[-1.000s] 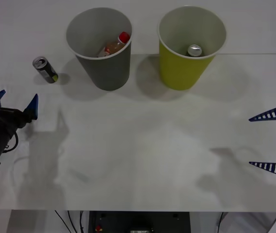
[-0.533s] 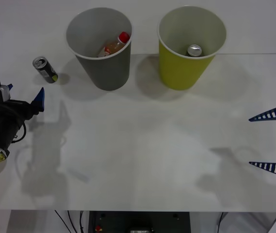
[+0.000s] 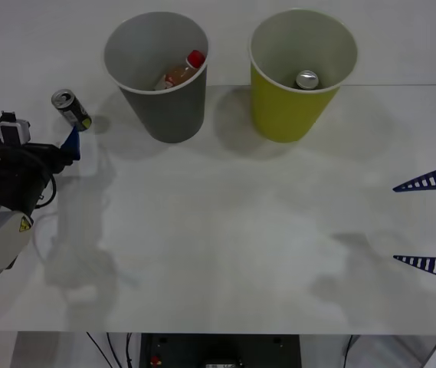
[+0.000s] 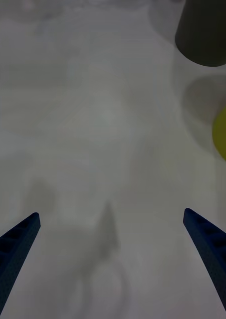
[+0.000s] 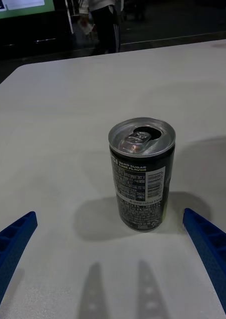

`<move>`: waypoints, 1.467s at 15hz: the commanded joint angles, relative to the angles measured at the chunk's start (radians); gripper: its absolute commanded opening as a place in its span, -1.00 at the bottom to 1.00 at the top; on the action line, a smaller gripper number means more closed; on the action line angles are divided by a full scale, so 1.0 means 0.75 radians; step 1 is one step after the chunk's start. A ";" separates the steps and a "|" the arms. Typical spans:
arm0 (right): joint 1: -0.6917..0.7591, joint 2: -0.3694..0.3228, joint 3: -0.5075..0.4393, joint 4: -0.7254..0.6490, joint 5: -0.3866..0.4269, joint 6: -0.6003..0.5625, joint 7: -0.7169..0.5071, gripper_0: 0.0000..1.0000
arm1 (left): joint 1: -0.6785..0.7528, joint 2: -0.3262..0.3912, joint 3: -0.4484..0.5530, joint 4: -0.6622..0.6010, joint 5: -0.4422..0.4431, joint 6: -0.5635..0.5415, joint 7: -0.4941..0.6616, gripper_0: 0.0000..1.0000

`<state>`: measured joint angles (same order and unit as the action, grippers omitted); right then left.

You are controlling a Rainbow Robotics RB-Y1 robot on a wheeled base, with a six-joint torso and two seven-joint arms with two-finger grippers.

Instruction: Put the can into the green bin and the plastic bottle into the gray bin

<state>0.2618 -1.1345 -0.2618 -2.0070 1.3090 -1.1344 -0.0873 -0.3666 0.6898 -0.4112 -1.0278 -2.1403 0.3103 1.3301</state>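
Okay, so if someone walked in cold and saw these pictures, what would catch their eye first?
Probably the two big bins at the far side of the table: the gray bin holding the plastic bottle, and the green bin with a silver can top inside. Next, the can standing upright left of the gray bin, with the left pincer open and lined up on it.

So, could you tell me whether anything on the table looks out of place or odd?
One thing: the slim black drink can stands upright on the white table, outside both bins, left of the dark-gray cup-shaped bin. Its top is already opened. The open left gripper faces it.
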 commanded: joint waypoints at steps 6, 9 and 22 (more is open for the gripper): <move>0.000 0.000 0.000 0.000 0.000 0.000 0.000 1.00 | -0.108 -0.061 0.000 0.092 0.015 -0.048 0.000 1.00; 0.000 0.000 0.000 0.000 0.000 0.000 0.000 1.00 | -0.162 -0.083 0.000 0.162 0.013 -0.050 -0.002 1.00; 0.000 0.000 0.000 0.000 0.000 0.000 0.000 1.00 | -0.286 -0.155 0.000 0.313 -0.004 -0.086 -0.025 1.00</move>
<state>0.2618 -1.1345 -0.2618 -2.0071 1.3090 -1.1344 -0.0873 -0.5826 0.5740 -0.4111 -0.7948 -2.1412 0.2442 1.3147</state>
